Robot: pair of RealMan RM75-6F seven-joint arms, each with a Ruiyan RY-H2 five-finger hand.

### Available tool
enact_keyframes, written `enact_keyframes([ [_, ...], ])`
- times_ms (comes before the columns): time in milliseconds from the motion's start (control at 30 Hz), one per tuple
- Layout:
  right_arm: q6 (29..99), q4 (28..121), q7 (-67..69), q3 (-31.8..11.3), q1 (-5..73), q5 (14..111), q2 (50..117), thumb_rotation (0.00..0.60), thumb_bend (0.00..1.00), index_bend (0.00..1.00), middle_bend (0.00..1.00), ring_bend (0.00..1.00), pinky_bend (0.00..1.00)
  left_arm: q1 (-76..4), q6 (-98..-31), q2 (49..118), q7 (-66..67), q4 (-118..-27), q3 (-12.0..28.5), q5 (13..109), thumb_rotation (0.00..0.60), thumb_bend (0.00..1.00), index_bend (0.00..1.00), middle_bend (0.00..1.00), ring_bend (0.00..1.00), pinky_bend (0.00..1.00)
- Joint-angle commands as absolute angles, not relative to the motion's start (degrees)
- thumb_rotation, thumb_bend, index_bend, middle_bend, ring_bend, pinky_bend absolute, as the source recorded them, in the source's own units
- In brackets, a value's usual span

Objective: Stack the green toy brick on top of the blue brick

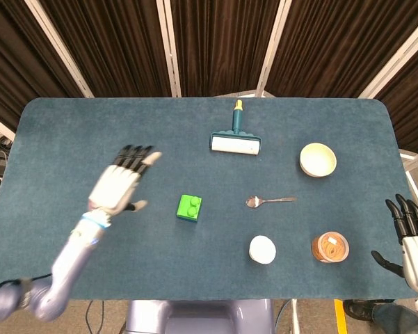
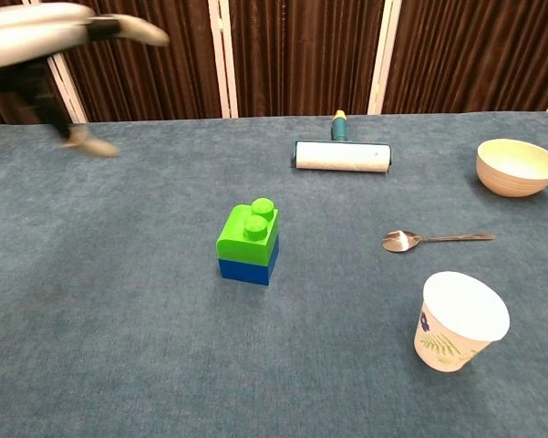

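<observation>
The green toy brick (image 2: 249, 233) sits on top of the blue brick (image 2: 247, 270) near the middle of the table; from the head view only the green brick (image 1: 189, 207) shows. My left hand (image 1: 120, 184) hovers well to the left of the stack, fingers spread, holding nothing; in the chest view the left hand (image 2: 59, 36) is a blur at the top left. At the right edge of the head view, off the table, my right hand (image 1: 412, 229) hangs with fingers apart and empty.
A lint roller (image 1: 235, 140) lies at the back centre. A cream bowl (image 1: 318, 159) stands at the right. A spoon (image 1: 269, 201) lies right of the stack, with a white paper cup (image 1: 262, 250) and a jar (image 1: 330, 247) nearer the front edge.
</observation>
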State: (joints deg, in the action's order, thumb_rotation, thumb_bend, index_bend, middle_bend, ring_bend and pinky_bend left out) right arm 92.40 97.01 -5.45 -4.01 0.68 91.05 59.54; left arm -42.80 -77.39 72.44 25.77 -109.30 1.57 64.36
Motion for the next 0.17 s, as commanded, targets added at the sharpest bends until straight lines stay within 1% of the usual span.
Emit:
enact_keyframes([
  [33, 92.5, 97.1, -5.2, -3.8, 0.7, 91.6, 59.6, 0.6, 0.0, 0.0, 0.0, 0.0, 0.0, -31.5, -87.5, 66.3, 17.6, -109.8, -7.8, 75.7, 0.6, 0.05, 0.0, 0.0, 0.0, 0.0],
  [167, 92.5, 96.9, -4.5, -3.6, 0.8, 92.2, 59.6, 0.6, 0.0, 0.0, 0.0, 0.0, 0.0, -24.3, -93.0, 64.7, 10.9, -104.7, -12.7, 82.5, 0.6, 0.05, 0.0, 0.0, 0.0, 0.0],
])
